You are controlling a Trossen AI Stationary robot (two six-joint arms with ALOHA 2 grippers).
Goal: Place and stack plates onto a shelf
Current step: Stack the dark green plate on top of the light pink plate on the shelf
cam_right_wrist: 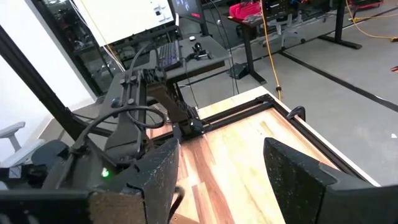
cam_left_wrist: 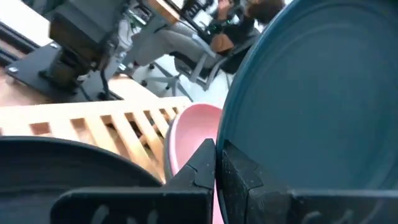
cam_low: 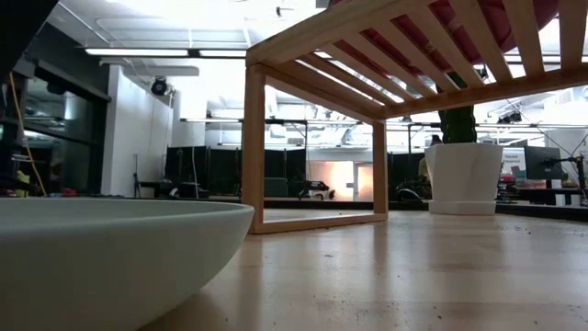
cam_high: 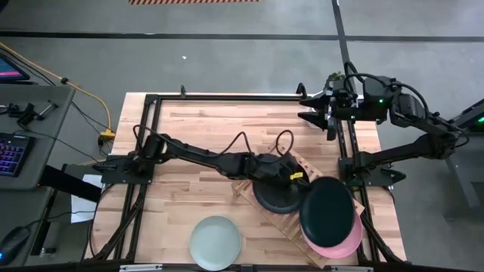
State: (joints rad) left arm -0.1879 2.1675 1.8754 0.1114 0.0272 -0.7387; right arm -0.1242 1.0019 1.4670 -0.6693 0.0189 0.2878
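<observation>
At the near edge of the worktop [cam_high: 189,151] a pale mint plate [cam_high: 215,242] lies flat by itself, well apart from the rack; in the low view its rim [cam_low: 110,241] fills the near corner. To its right the slatted wooden shelf [cam_high: 281,221] sits askew on the butcher-block surface, and the low view looks up under its slats [cam_low: 395,46] past a light leg.

On the shelf's right end lies a light pink plate [cam_high: 344,243]. Above it a dark teal plate [cam_high: 327,210] covers most of the pink one, leaving only a crescent of pink showing at the near right. The left wrist view shows this teal plate [cam_left_wrist: 317,99] tilted, with the pink plate [cam_left_wrist: 189,134] beneath and beyond it.

The left end effector [cam_high: 299,179] has its fingers clamped tight on the teal plate's rim; in the wrist view the two dark fingers [cam_left_wrist: 239,174] meet at the plate's edge. Just left of it a black plate [cam_high: 278,193] rests on the shelf's other end, partly under the left arm.

Farthest off, the right end effector [cam_high: 311,108] waits above the worktop's far right corner, its fingers [cam_right_wrist: 158,171] partly open and holding nothing.

Beyond the worktop, the left wrist view catches a seated person [cam_left_wrist: 242,25].
</observation>
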